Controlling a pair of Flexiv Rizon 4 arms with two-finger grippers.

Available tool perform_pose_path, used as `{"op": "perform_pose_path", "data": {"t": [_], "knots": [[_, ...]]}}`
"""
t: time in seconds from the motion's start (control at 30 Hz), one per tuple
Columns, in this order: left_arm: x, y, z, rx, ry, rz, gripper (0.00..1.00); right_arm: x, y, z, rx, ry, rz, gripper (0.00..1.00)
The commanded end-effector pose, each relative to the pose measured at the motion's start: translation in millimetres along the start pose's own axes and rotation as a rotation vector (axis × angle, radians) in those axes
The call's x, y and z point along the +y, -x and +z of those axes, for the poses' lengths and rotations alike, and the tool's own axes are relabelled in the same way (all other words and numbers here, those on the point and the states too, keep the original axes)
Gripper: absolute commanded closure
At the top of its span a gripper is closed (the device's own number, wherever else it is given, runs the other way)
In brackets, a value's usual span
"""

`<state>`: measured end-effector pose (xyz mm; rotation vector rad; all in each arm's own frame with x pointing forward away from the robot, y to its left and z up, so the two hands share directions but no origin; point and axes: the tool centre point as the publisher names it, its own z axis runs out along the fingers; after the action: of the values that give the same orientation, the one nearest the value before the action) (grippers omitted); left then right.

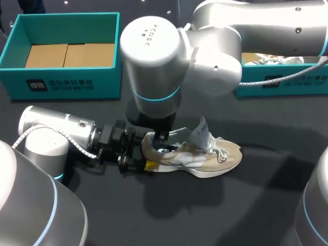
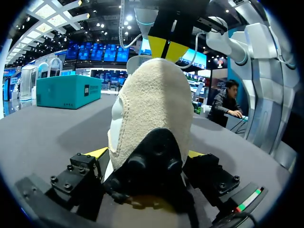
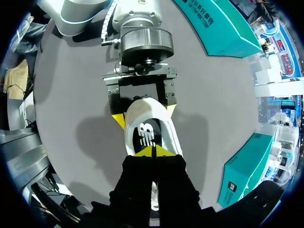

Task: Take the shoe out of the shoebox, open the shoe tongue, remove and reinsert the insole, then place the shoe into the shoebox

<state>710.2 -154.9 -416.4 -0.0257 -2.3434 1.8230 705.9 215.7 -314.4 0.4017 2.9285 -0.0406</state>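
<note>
Shoe [image 1: 205, 159] on its sole on the dark table [image 1: 246, 215], well apart from the open shoebox [image 1: 61, 82] at the far left, heel toward your left arm and toe pointing to your right. Its long axis runs straight out from the left gripper [image 1: 146, 152], whose 2 yellow-tipped fingers clamp the heel from either side, low against the table. Your right arm comes in past the middle and hangs the right gripper [image 1: 163, 139] straight down over the shoe's mouth, just ahead of the heel collar, with the raised tongue [image 1: 202, 132] standing farther toward the toe.

The coming move, by the look of it lifting the insole [image 3: 147, 135], turns on that stack. The insole lies directly beneath the right gripper and runs away toward the toe, so the right arm is the 1 placed to pull while the left anchors.

The head view gives you the right fingers only as a dark stub dipping into the shoe. The right wrist view shows more: the 2 tips are pressed together with a hairline between them, at the heel end of the insole. Whether they pinch its edge you cannot tell. The left wrist view shows only the shoe's back between its own fingers, with the other gripper's closed tips above the collar and nothing of the inside.
</note>
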Motion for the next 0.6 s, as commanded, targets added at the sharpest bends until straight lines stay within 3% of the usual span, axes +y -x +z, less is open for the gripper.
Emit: {"op": "perform_pose_path", "data": {"t": [0.03,0.6], "knots": [[4,2.8,3,-0.002,0.0,0.0,1.0,-4.3,-0.1,10,0.007,0.012,-0.009,1.0],[4,2.8,3,-0.002,0.0,0.0,1.0,-8.7,9.8,47,0.021,0.034,-0.068,1.0]]}}
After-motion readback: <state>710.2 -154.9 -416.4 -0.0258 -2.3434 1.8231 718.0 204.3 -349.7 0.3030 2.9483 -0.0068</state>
